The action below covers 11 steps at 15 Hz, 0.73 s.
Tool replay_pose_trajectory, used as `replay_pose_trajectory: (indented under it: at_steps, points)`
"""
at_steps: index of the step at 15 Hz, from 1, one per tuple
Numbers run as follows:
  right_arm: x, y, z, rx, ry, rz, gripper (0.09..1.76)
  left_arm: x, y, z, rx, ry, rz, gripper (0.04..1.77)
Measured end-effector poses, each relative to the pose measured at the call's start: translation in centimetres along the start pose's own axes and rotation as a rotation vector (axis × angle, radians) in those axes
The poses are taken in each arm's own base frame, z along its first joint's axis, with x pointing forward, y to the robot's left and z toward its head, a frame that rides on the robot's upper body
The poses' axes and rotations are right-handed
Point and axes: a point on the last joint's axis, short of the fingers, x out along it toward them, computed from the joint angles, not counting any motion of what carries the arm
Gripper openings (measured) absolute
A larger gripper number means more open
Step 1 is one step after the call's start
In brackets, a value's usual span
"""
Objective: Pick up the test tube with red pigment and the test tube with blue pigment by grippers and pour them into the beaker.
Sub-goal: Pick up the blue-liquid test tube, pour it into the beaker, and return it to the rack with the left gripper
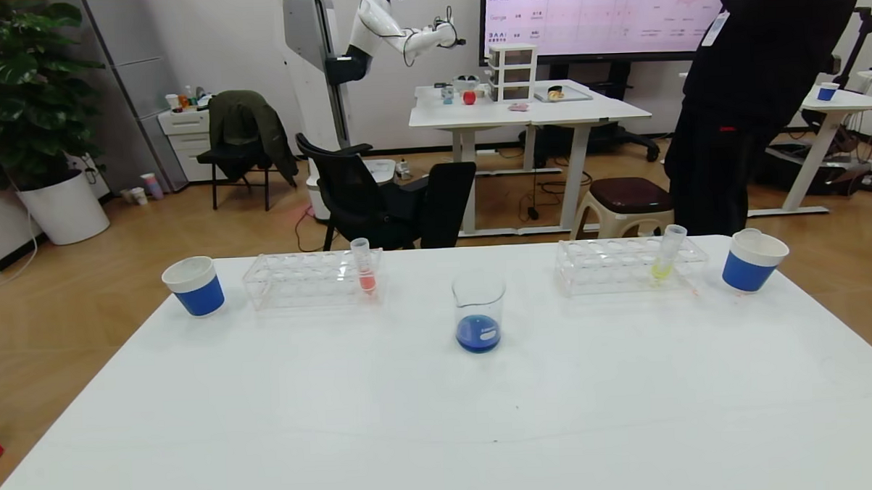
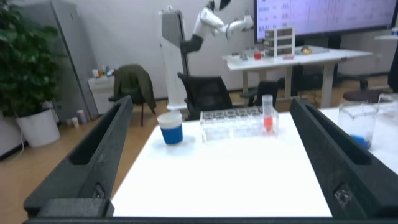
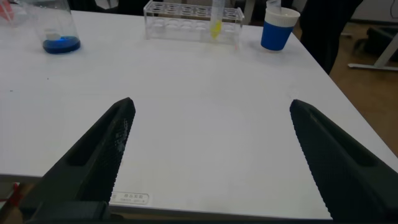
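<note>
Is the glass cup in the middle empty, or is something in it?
Not empty. The beaker stands upright on the table with a shallow layer of blue liquid at its bottom; the rest above it is clear.

On the white table [image 1: 442, 419] there are two clear tube racks: one rack [image 1: 312, 278] at centre left of the head view and another rack [image 1: 629, 264] at centre right. Two test tubes stand in them, one per rack: the test tube with red pigment [image 1: 364, 265] in the left one and a yellow-liquid tube [image 1: 667, 253] in the right one. There are two blue-banded paper cups, one cup [image 1: 194, 285] at the left edge of the table and a second cup [image 1: 753, 260] at the right edge. One beaker [image 1: 479, 312] stands in the middle, with blue liquid at its bottom. Two wide-spread grippers show, the left gripper [image 2: 211, 155] and the right gripper [image 3: 208, 155], one in each wrist view.
</note>
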Motion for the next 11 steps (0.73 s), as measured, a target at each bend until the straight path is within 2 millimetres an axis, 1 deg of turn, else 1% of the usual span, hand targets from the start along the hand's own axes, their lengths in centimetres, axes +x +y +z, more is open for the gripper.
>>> replay_pose_trajectory:
  at_steps: [2,3,4,6,11]
  points:
    - [0.0,0.0,0.0,0.000,0.000,0.000,1.73,0.5,-0.7,-4.6,-0.005,0.152,-0.029,1.75]
    - [0.0,0.0,0.0,0.000,0.000,0.000,1.74,0.4,-1.0,-6.5,-0.012,0.249,-0.065,1.75]
    - [0.0,0.0,0.0,0.000,0.000,0.000,1.74,0.1,-1.2,-7.8,-0.028,0.327,-0.095,1.75]
    - [0.0,0.0,0.0,0.000,0.001,0.000,1.74,0.1,-1.3,-8.2,-0.052,0.355,-0.103,1.75]
    - [0.0,0.0,0.0,0.000,0.000,0.000,1.74,0.1,-1.2,-8.4,-0.052,0.346,-0.091,1.75]
